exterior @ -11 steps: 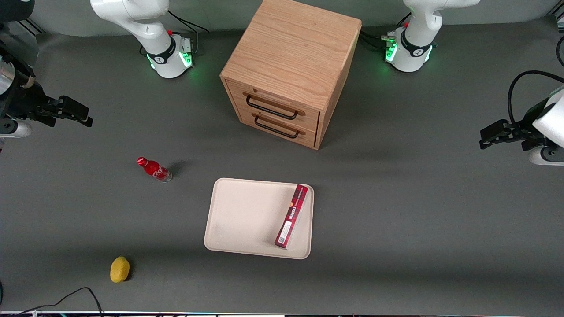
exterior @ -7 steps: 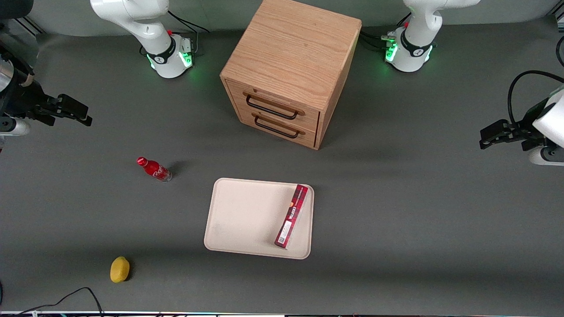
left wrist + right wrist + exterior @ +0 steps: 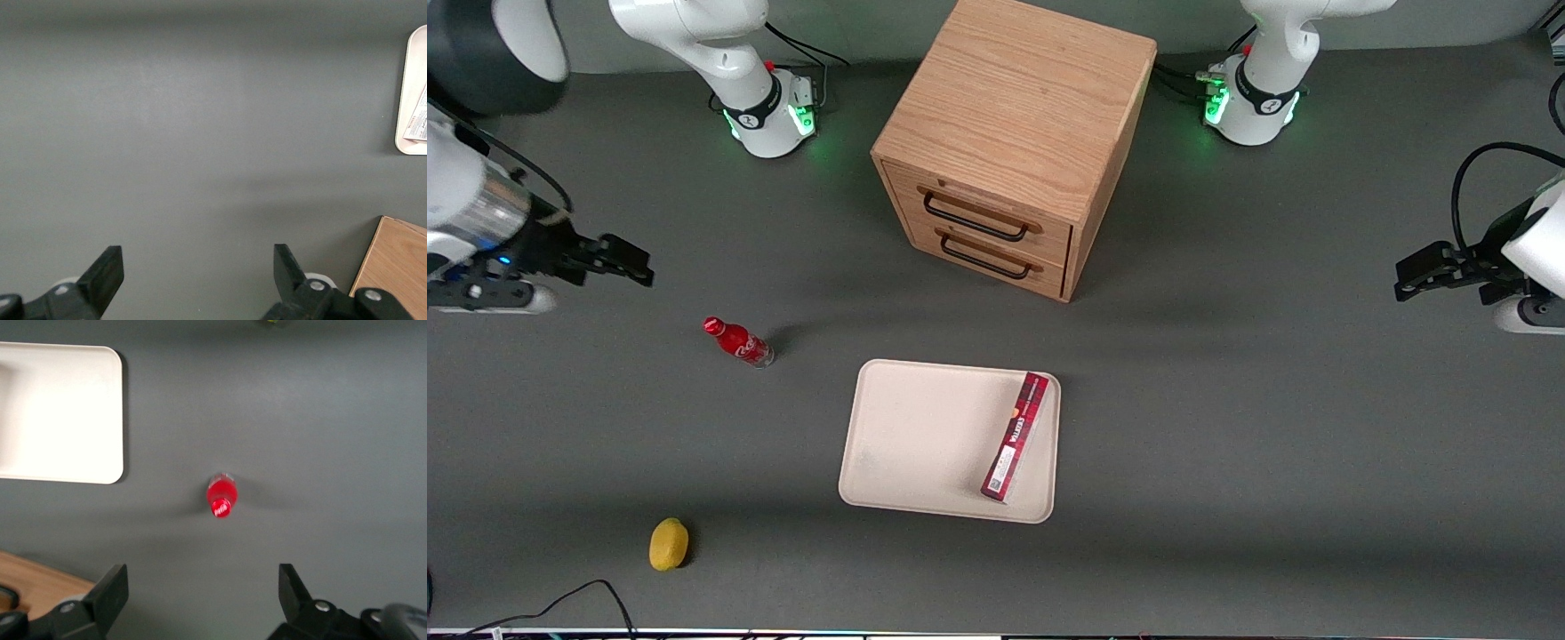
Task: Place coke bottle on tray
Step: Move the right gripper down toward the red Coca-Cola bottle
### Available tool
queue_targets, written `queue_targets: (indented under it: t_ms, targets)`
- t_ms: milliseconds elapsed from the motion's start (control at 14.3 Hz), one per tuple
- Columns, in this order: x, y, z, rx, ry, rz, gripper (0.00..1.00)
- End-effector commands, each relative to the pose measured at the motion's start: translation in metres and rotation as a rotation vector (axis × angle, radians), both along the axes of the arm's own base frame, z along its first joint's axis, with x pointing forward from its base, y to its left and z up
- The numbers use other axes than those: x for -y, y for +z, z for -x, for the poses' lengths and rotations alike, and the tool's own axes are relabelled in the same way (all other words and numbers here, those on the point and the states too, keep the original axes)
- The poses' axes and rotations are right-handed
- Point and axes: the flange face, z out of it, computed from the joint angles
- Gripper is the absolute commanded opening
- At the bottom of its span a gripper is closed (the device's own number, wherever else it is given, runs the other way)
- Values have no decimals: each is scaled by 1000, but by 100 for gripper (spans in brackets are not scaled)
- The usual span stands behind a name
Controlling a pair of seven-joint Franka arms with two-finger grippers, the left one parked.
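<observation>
Gripper (image 3: 636, 269) wide open, empty, well short of upright coke bottle (image 3: 737, 341). Risk: finger clips bottle, topples it, rolls across table.

The coke bottle (image 3: 737, 340) looks like glossy red plastic with a clear base. The tray (image 3: 925, 436) is matt cream, smooth. The drawer cabinet (image 3: 1009, 133) is light wood with visible grain, its handles (image 3: 975, 222) dark metal. The table (image 3: 1227, 427) is matt grey. At 9 o'clock from the cabinet, the gripper (image 3: 630, 267) is matt black, fingers apart.
</observation>
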Motion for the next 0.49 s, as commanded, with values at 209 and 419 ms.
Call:
queue_targets:
  t_ms: [209,419]
  targets:
    - [-3,-109,30,97,42,8,100]
    - [-2,-130,29,105,75,9,100]
